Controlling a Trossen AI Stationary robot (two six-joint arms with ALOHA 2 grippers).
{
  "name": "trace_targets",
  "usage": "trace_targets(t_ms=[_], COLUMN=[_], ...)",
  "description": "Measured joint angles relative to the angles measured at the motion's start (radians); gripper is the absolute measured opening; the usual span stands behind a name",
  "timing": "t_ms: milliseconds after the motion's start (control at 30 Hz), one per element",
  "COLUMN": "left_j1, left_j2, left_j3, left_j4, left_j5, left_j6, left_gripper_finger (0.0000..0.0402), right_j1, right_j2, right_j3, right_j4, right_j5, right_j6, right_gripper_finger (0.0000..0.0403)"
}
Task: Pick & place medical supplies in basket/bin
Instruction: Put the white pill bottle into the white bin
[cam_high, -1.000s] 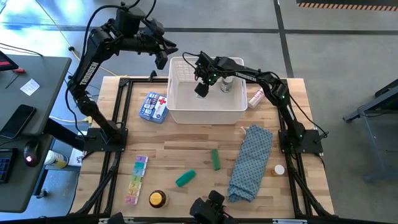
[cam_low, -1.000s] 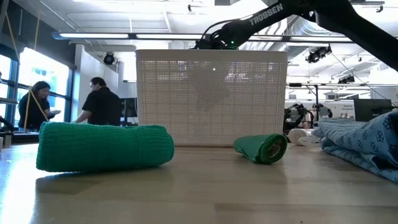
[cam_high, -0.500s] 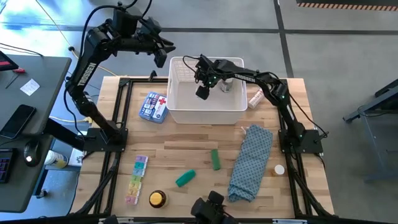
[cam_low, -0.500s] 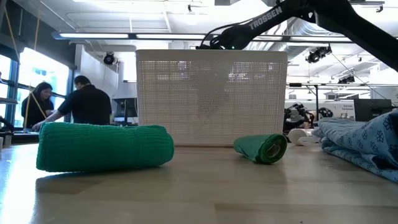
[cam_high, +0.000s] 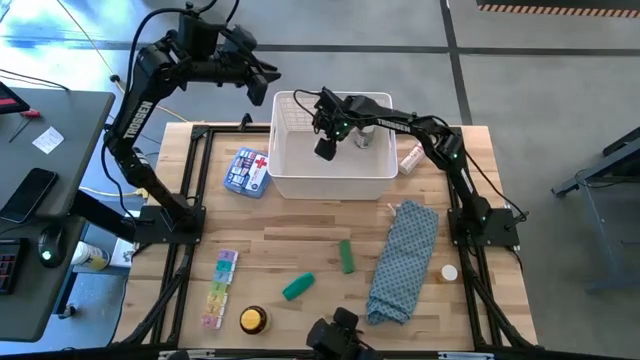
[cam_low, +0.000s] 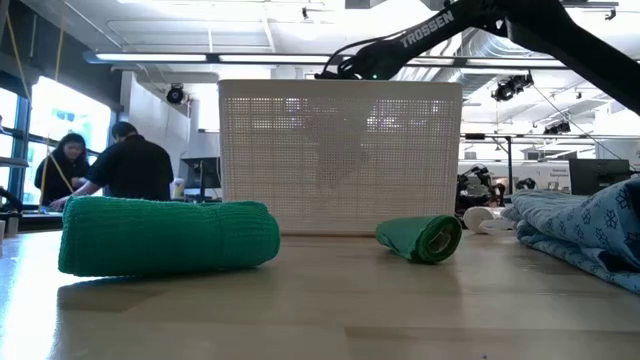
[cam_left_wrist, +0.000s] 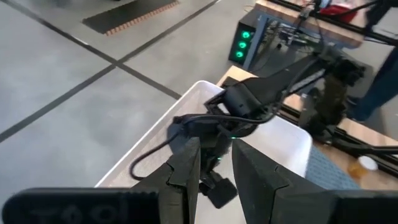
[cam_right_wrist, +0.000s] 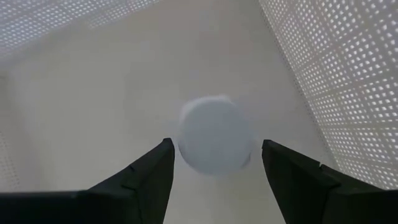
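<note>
Directly below the right gripper (cam_right_wrist: 214, 163), jaws apart and empty: white-capped bottle (cam_right_wrist: 214, 142) in basket (cam_right_wrist: 323, 74).

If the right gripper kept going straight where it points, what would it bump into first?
Probably the white cap of a bottle inside the basket. It sits right ahead between the right gripper's open fingers, though how far off is unclear.
</note>
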Motion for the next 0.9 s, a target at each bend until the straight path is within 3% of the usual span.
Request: trace_targets(t_ms=[467, 900], left_j1=[0.0, 0.0], left_j2=[0.0, 0.0], left_j3=[0.0, 0.0], left_j4=[0.059, 0.052], left_j5=[0.077, 0.077], left_j6=[0.011, 0.012], left_gripper_finger=[0.0128, 0.0128], right_j1=[0.001, -0.005], right_j2=[0.0, 0.0], right_j3=[0.001, 0.001], right_j4=[-0.003, 0.0], right_j5=[0.01, 0.038], right_j6=[0.025, 0.025], right_gripper_finger=[0.0216, 0.0207])
